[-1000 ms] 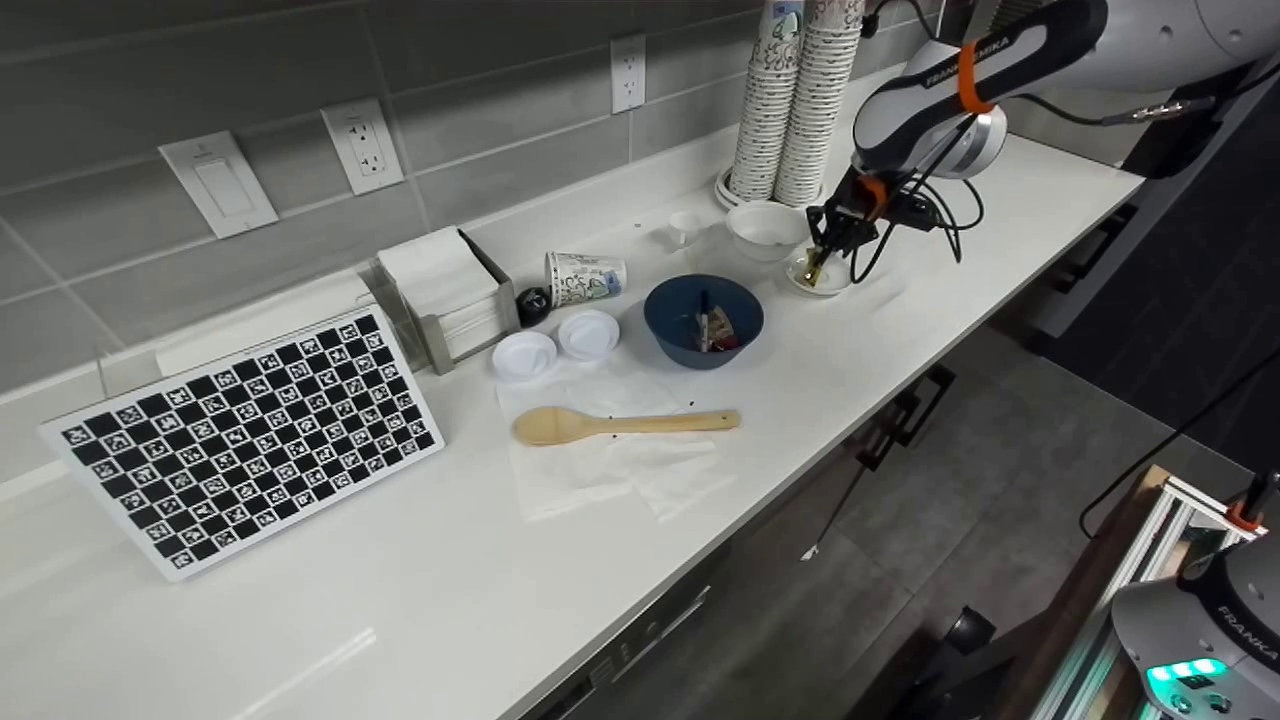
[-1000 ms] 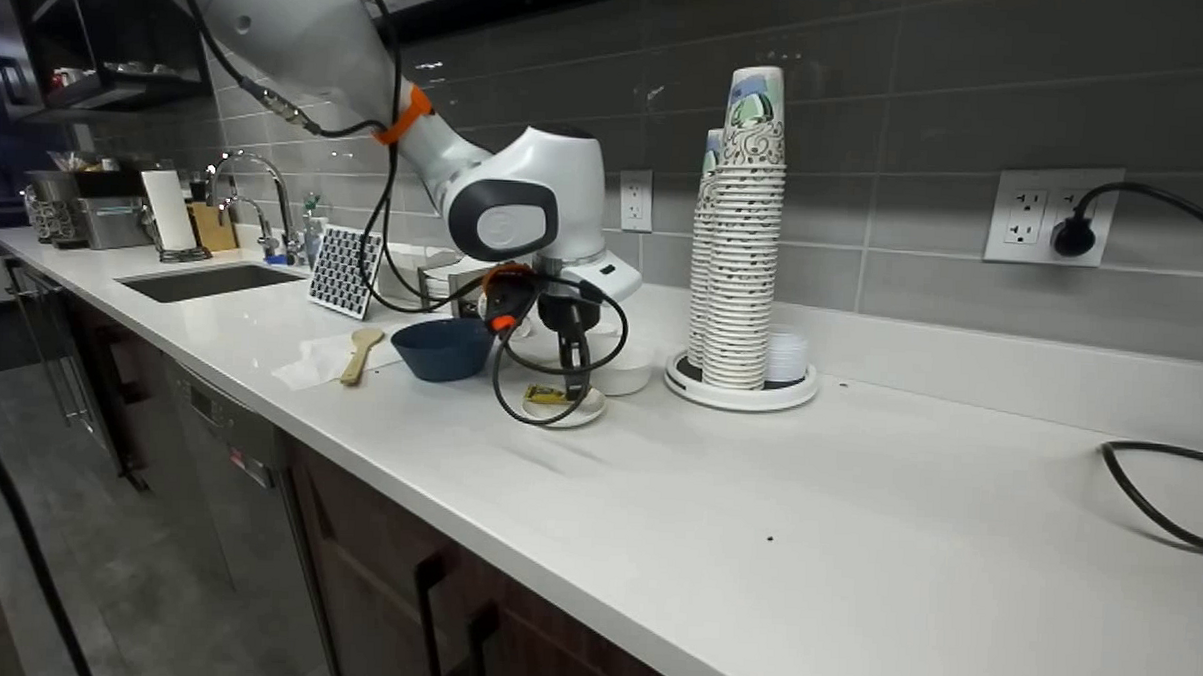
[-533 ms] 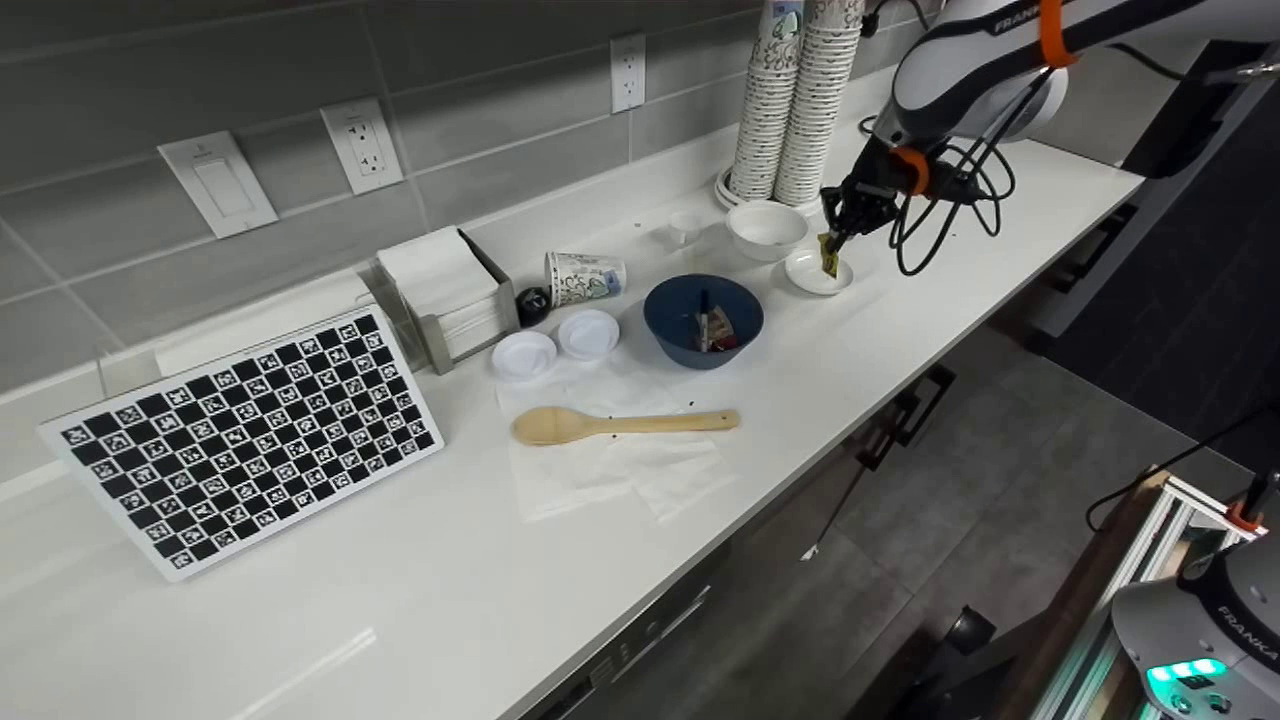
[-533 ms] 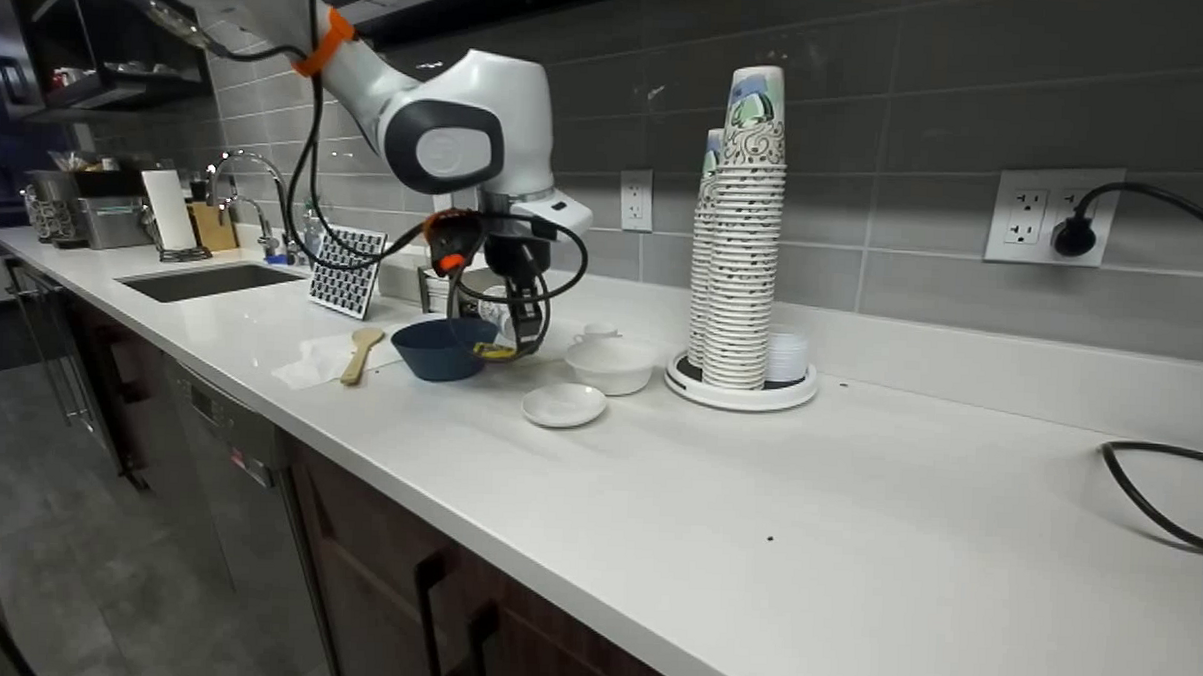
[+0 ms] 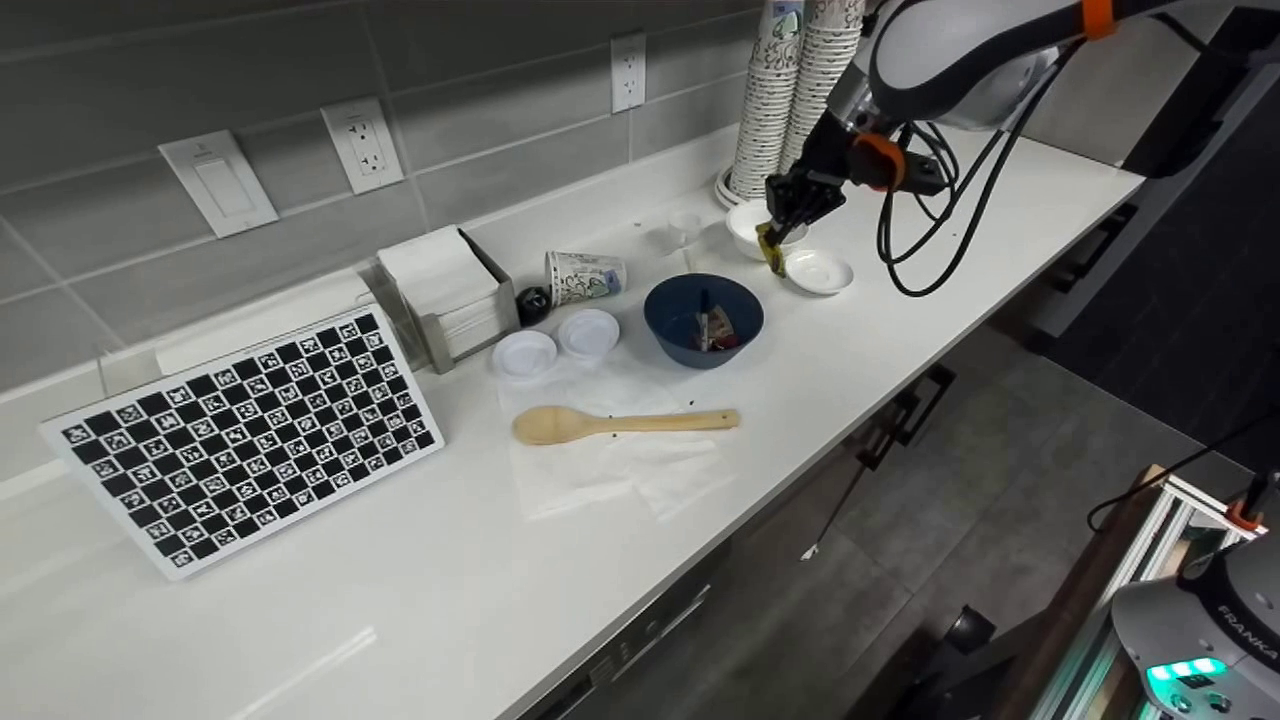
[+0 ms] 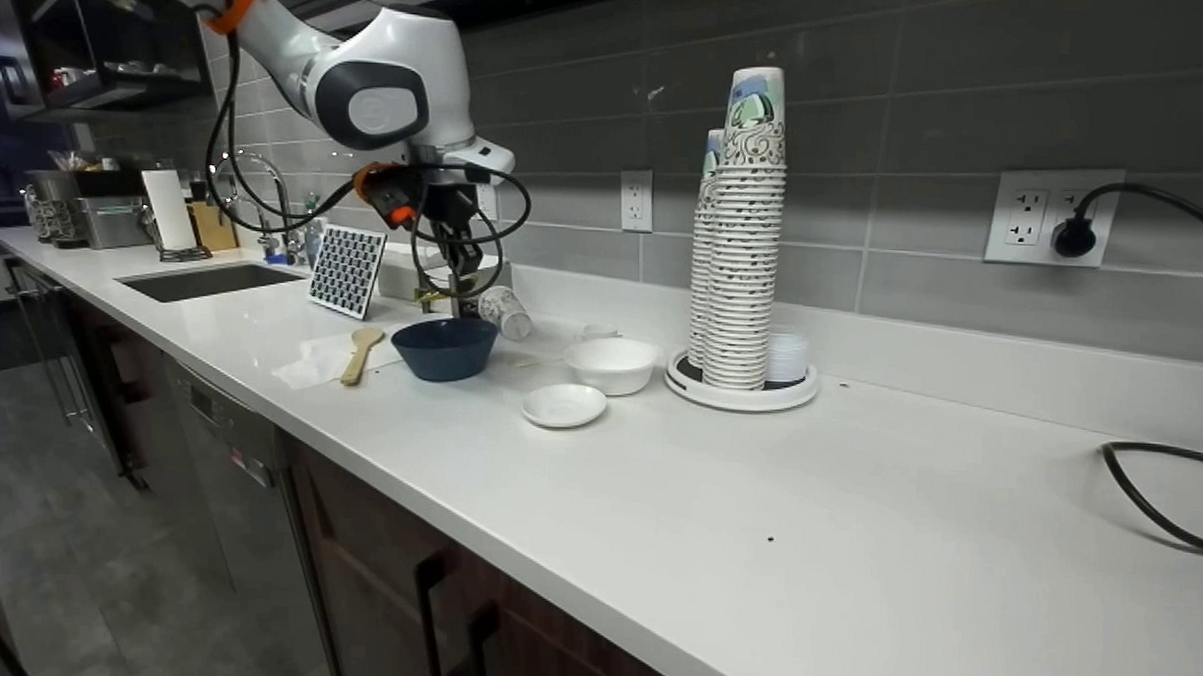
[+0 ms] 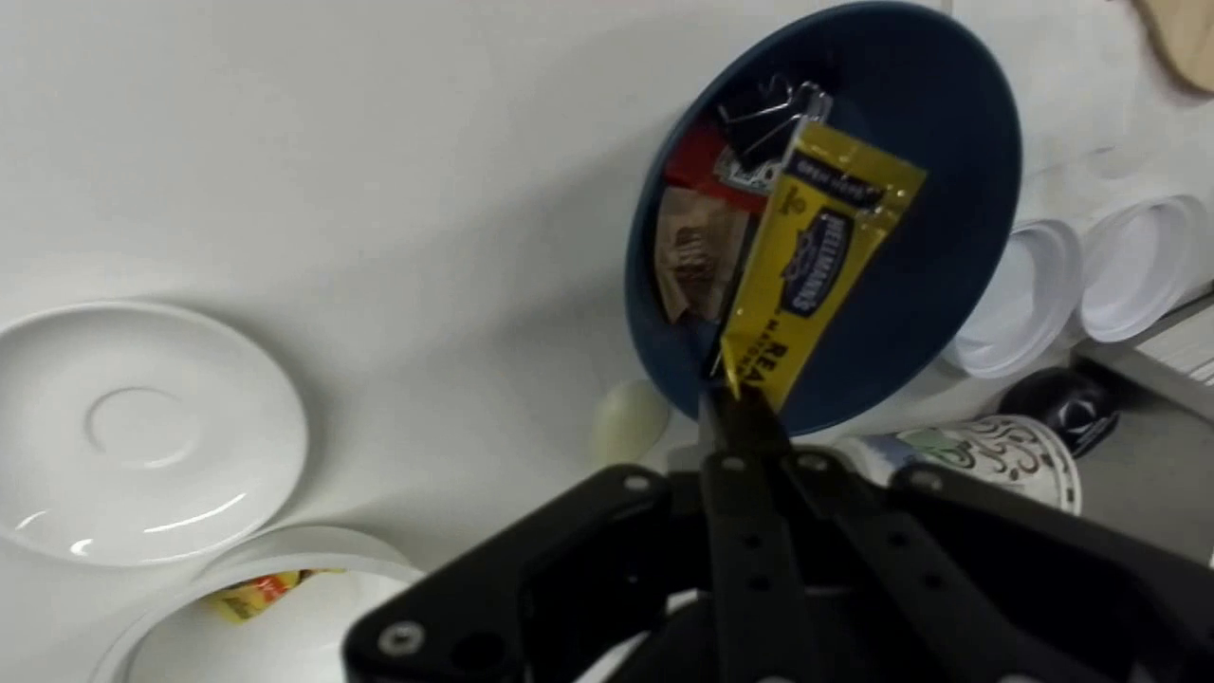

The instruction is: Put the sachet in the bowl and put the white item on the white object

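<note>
Sachet (image 7: 820,256) has left dish (image 7: 147,427); blue bowl (image 7: 948,237) holds packets (image 7: 697,251).

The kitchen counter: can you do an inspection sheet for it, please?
Surface: glossy white countertop, small dark speck.
Job's things: flat yellow sachet held up, not yet in the round dark blue bowl; shallow round white dish nearby.
Clutter: pale wooden spoon on white paper sheets; patterned paper cup on its side.
Grippers: black gripper, shut on the sachet.
Cables: black cable loops near the gripper; black cord at white outlet.
Surroundings: grey tiled wall.
</note>
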Robot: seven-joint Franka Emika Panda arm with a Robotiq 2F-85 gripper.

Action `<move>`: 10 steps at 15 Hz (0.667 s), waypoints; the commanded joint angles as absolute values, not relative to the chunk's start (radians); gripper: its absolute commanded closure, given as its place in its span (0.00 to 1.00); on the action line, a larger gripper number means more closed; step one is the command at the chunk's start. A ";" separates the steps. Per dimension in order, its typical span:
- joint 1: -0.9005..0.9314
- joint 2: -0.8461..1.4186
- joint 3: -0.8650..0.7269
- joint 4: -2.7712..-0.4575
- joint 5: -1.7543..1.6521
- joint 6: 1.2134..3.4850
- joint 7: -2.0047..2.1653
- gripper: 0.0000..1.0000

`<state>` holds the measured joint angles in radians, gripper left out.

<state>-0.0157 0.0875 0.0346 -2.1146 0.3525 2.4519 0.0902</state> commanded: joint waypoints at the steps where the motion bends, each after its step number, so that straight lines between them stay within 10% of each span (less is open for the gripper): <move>1: 0.013 0.170 0.058 -2.052 0.392 2.456 0.067 1.00; 10: 0.037 0.356 0.118 -1.886 0.365 2.440 0.053 1.00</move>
